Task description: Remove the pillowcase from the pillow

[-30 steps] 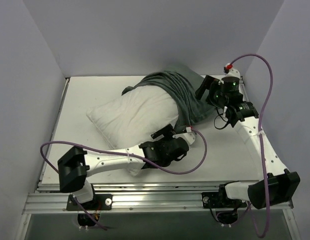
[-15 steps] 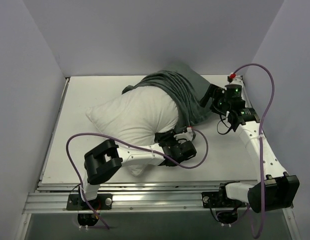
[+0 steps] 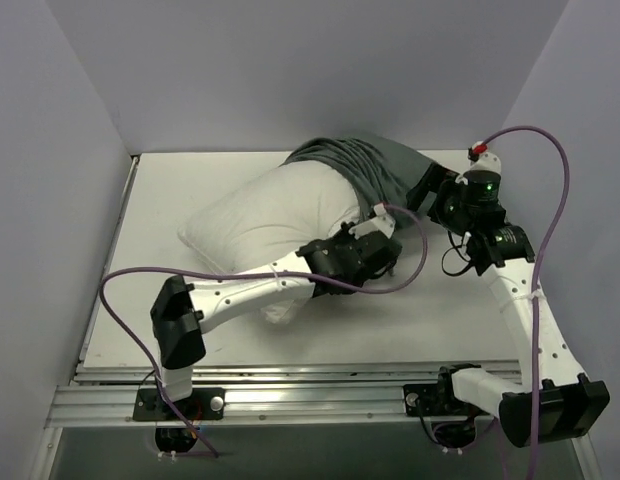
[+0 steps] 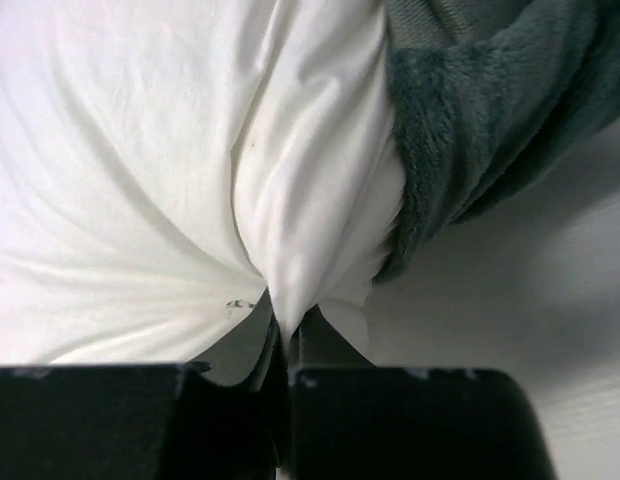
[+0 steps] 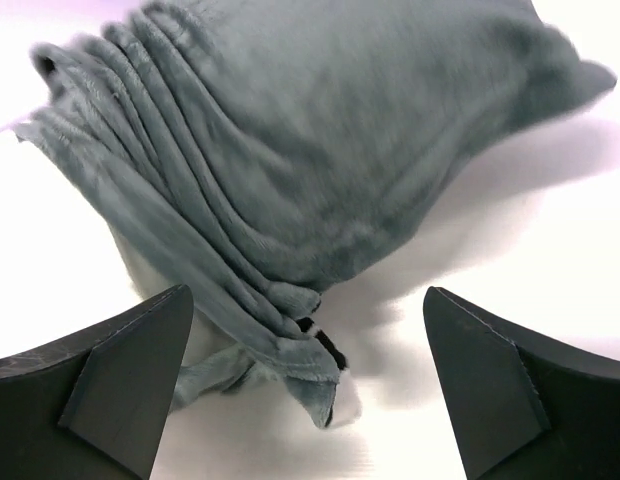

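The white pillow [image 3: 265, 215] lies across the middle of the table, its right end still inside the bunched grey-green pillowcase [image 3: 375, 170]. My left gripper [image 3: 375, 232] is shut on a pinched fold of the pillow [image 4: 290, 200] just beside the pillowcase's rolled rim [image 4: 470, 130]. My right gripper [image 3: 427, 190] hovers open at the right end of the pillowcase [image 5: 340, 150] with nothing between its fingers [image 5: 120, 385]. A small black-and-white bit of the striped face peeks out at the lower hem [image 5: 330, 350].
The white table [image 3: 460, 310] is boxed in by pale walls at the back and on both sides. The left arm's purple cable [image 3: 415, 240] loops close by the pillowcase. The right arm's cable [image 3: 550, 160] arcs along the right wall.
My left gripper has shut on the pillow's fabric and moved toward the back. The pillow shifted with it. My right gripper has drawn back to the right, still open.
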